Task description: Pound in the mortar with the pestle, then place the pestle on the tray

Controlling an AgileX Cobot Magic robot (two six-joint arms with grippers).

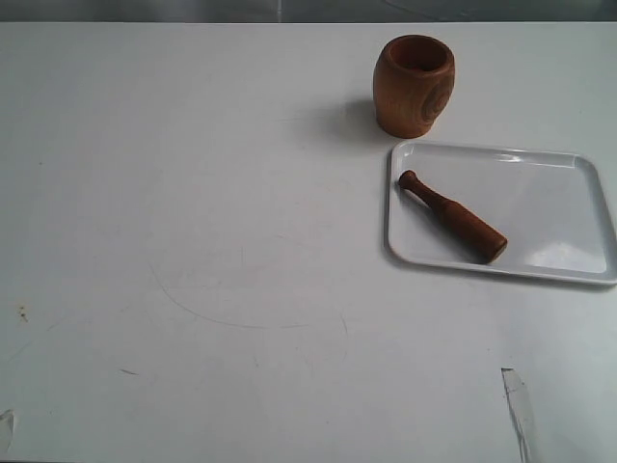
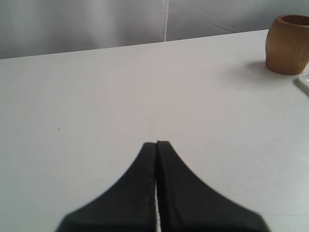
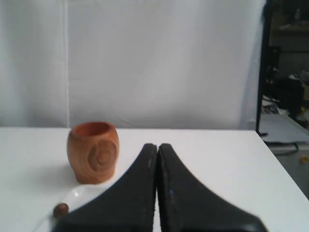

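The light brown wooden mortar (image 1: 414, 85) stands upright at the back of the table, just behind the white tray (image 1: 564, 203). The reddish-brown pestle (image 1: 453, 216) lies flat on the tray's left part, its small knob pointing toward the mortar. Neither arm shows in the exterior view. My left gripper (image 2: 157, 143) is shut and empty over bare table, with the mortar (image 2: 287, 44) far off to one side. My right gripper (image 3: 157, 145) is shut and empty; the mortar (image 3: 93, 152) stands beyond it, and the pestle's knob (image 3: 61, 210) and a strip of the tray (image 3: 79, 197) peek past its finger.
The white table (image 1: 193, 241) carries faint scuffs and arc marks in its middle. Bits of clear tape (image 1: 516, 405) stick near the front edge. A white curtain (image 3: 145, 58) hangs behind the table, and the table's side edge with dark equipment (image 3: 285, 96) shows beyond it.
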